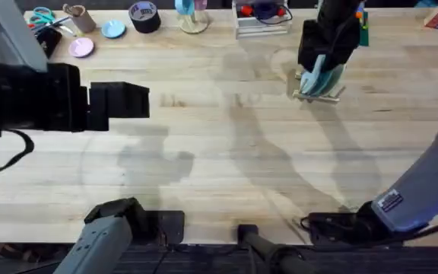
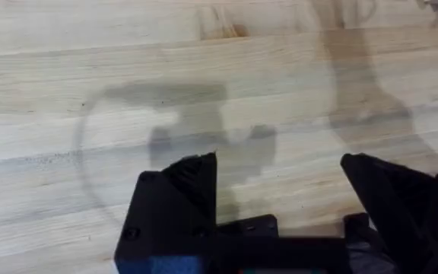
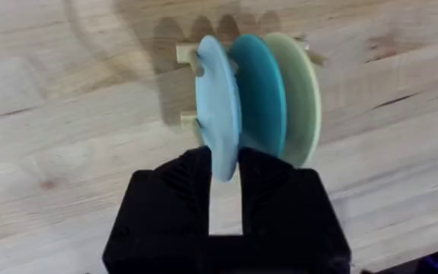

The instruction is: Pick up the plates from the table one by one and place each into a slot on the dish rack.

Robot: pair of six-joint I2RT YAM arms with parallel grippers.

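The pale sky blue plate (image 3: 217,99) stands on edge in a slot of the dish rack (image 3: 185,53), next to the teal plate (image 3: 258,91) and a cream plate (image 3: 301,99). My right gripper (image 3: 226,166) is shut on the pale blue plate's rim, one finger on each face. In the overhead view the right gripper (image 1: 324,55) hangs over the rack (image 1: 315,94) at the table's far right. My left gripper (image 2: 278,164) is open above bare table (image 2: 67,91) with nothing between its fingers. In the overhead view it (image 1: 128,100) shows large and dark at the left.
Along the far edge lie scissors (image 1: 42,17), a pink disc (image 1: 81,47), a pale blue disc (image 1: 113,30), a black tape roll (image 1: 144,16) and a white crate (image 1: 261,21). Bare planks stretch across the middle (image 1: 226,152).
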